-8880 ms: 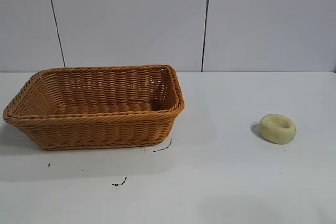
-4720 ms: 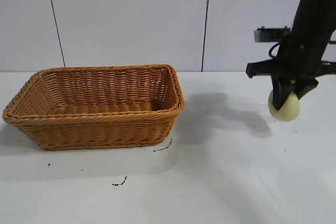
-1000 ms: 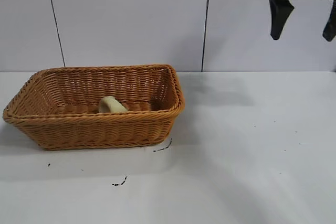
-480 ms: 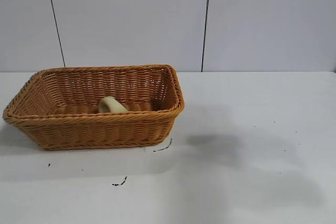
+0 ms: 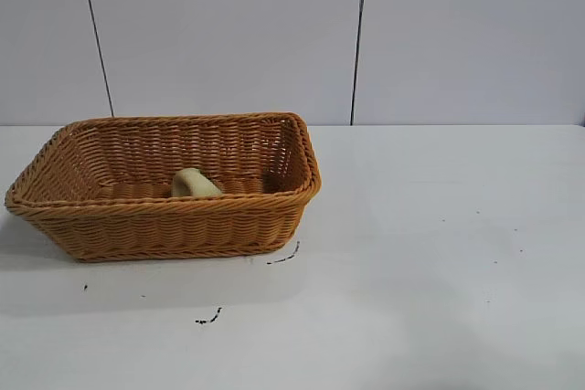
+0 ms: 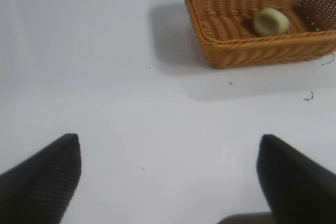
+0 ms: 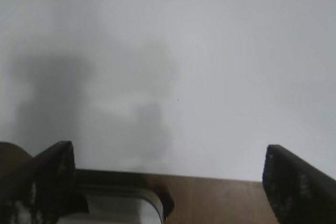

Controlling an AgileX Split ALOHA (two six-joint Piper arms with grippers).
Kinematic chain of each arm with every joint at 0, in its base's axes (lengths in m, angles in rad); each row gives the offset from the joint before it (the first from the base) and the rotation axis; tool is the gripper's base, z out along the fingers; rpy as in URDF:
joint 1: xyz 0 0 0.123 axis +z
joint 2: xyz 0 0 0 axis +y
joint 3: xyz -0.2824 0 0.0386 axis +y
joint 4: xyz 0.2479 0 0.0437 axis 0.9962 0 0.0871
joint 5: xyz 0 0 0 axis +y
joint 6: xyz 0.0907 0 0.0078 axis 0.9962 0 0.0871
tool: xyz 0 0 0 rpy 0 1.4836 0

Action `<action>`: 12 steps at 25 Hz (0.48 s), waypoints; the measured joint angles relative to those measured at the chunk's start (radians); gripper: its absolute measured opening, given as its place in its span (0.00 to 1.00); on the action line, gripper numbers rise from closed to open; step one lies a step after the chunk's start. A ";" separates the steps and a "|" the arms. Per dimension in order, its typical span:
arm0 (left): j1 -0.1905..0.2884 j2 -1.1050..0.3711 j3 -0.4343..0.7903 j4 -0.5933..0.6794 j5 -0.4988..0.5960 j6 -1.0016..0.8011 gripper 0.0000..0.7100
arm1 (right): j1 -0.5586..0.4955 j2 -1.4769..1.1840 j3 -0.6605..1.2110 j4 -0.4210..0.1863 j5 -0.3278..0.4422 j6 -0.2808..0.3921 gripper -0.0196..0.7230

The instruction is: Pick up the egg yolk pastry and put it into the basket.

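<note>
The orange-brown wicker basket (image 5: 164, 226) stands on the white table at the left of the exterior view. Inside it lies the pale cream egg yolk pastry (image 5: 193, 183), tipped against the floor of the basket; the left wrist view shows the basket (image 6: 252, 53) and pastry (image 6: 271, 21) too, far from that arm. No arm shows in the exterior view. My left gripper (image 6: 168, 156) hangs open over bare table, well away from the basket. My right gripper (image 7: 168, 166) is open and holds nothing, above the table's edge.
Small dark marks (image 5: 208, 320) dot the white table in front of the basket. In the right wrist view a brown edge strip (image 7: 220, 200) and a white block (image 7: 118, 208) lie below the gripper. A panelled wall (image 5: 356, 34) stands behind the table.
The right arm, already out of the exterior view one second ago, is still out of it. Its shadow on the table has faded. The pastry and basket have not moved.
</note>
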 joint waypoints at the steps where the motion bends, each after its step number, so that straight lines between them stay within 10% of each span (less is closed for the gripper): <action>1: 0.000 0.000 0.000 0.000 0.000 0.000 0.98 | 0.000 -0.048 0.000 0.000 -0.003 0.000 0.96; 12: 0.000 0.000 0.000 0.000 0.000 0.000 0.98 | 0.000 -0.396 0.005 0.001 -0.004 0.000 0.96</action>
